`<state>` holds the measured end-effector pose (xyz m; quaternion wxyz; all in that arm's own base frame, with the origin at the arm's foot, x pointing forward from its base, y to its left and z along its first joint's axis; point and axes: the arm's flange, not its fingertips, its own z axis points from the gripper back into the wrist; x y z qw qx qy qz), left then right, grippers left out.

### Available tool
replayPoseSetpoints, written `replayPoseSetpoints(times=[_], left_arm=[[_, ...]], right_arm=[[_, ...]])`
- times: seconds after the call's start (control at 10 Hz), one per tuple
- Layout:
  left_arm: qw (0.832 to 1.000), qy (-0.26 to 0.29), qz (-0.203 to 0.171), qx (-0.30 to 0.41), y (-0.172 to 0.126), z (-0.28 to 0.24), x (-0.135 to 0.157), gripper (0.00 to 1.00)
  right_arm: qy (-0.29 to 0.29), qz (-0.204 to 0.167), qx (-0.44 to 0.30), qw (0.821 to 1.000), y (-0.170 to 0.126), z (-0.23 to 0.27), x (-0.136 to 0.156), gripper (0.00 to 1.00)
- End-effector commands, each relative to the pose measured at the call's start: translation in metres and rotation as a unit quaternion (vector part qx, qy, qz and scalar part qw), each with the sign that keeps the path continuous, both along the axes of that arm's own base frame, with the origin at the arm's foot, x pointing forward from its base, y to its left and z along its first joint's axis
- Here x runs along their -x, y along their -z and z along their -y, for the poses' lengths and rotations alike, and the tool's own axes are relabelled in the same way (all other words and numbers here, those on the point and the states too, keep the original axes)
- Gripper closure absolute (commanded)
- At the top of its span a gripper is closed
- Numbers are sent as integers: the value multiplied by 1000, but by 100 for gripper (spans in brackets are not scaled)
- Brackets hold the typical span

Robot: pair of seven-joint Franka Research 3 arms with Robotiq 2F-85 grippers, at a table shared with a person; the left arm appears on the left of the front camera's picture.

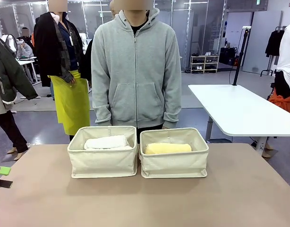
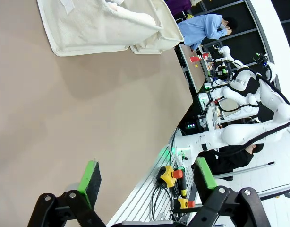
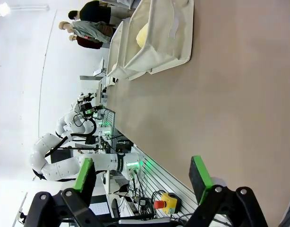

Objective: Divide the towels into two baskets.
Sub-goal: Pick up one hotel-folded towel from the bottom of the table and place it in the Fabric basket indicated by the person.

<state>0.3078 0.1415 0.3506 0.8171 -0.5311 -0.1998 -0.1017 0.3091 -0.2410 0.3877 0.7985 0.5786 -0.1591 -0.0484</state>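
Both the left gripper (image 2: pixel 147 182) and right gripper (image 3: pixel 144 177) hang wide open, far from the baskets (image 1: pixel 103 163); the soft, squashy yellow towel (image 1: pixel 167 148) looks best pinched mid-roll

Two soft cream canvas baskets (image 1: pixel 103 163) hold fluffy terry towels (image 1: pixel 167 148) on a smooth, matt tan table (image 1: pixel 145 203).

A matte beige table (image 1: pixel 145 198) is seen in the foreground, with a grey floor (image 1: pixel 46 125) beyond it. A white table (image 1: pixel 234 111) is set to the right, and a low shelf rack (image 1: pixel 204 63), possibly holding shoes, is placed against glass partitions (image 1: pixel 192 23) at the back. Dark garments (image 1: pixel 274 42) are hung at far right.
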Motion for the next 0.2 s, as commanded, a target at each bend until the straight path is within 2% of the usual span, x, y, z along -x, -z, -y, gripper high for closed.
replayPoseSetpoints(times=[0.0, 0.1], left_arm=[[1000, -2, 8, 8, -3, -1, 1, 0], [1000, -2, 8, 8, -3, -1, 1, 0]], right_arm=[[3, 1, -8, 1000, -2, 1, 1, 0], [3, 1, -8, 1000, -2, 1, 1, 0]])
